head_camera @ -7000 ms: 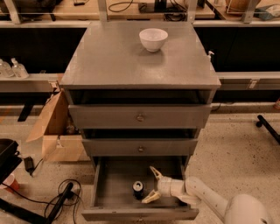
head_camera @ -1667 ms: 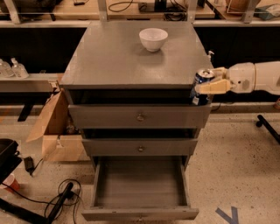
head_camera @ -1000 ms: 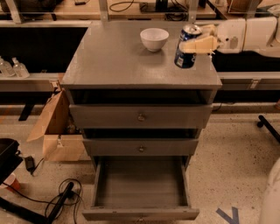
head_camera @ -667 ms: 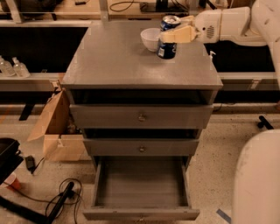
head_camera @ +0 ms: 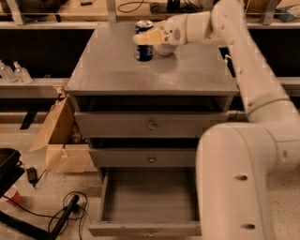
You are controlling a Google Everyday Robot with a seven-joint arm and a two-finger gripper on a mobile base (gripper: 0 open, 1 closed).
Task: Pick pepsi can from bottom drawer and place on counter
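Observation:
The pepsi can (head_camera: pixel 143 50), dark blue with a silver top, is upright over the far middle of the counter (head_camera: pixel 112 70). I cannot tell whether its base touches the surface. My gripper (head_camera: pixel 146 37) is shut on the pepsi can, its tan fingers (head_camera: pixel 149 36) wrapped around the can's upper half, the white arm reaching in from the right. The bottom drawer (head_camera: pixel 147 200) is pulled open and its inside shows nothing. The white bowl (head_camera: pixel 165 48) is mostly hidden behind my wrist.
An open cardboard box (head_camera: pixel 58 140) stands left of the cabinet. Black cables (head_camera: pixel 65 213) and a dark object lie on the floor at lower left. Plastic bottles (head_camera: pixel 14 72) sit on a shelf at left. A pale bench (head_camera: pixel 84 9) runs behind the cabinet.
The gripper has carried the pepsi can up from the bottom drawer and leftward across the counter, past the white bowl. The bottom drawer has stayed open.

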